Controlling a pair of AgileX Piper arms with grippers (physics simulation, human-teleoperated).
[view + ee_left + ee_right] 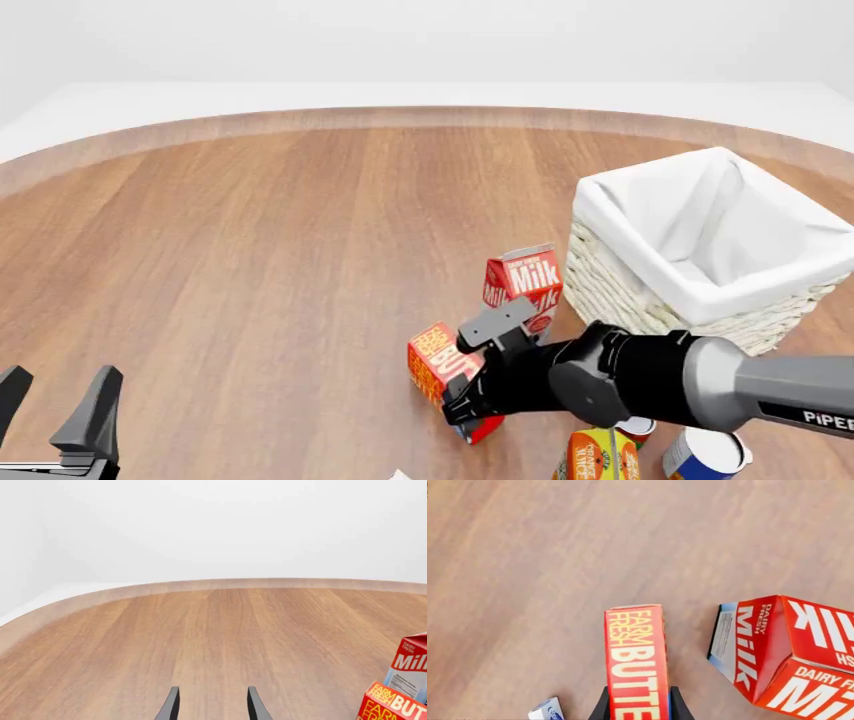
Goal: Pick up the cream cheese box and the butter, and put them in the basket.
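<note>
The right tool (638, 707) is pinching the butter (635, 660) at lower center, arm reaching in from the right; the left tool (212, 705) is idling spread.

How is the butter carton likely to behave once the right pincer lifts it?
The butter carton looks like a stiff, flat-sided box, so it should probably hold shape. The right pincer straddles its narrow width near one end, so it may pivot. Its glossy print could slip.

Occluded and cropped items, lower right of the front view.
The right gripper (470, 400) covers part of the butter (430, 362); orange carton (597, 458) and can (703, 455) run off the bottom edge.
</note>
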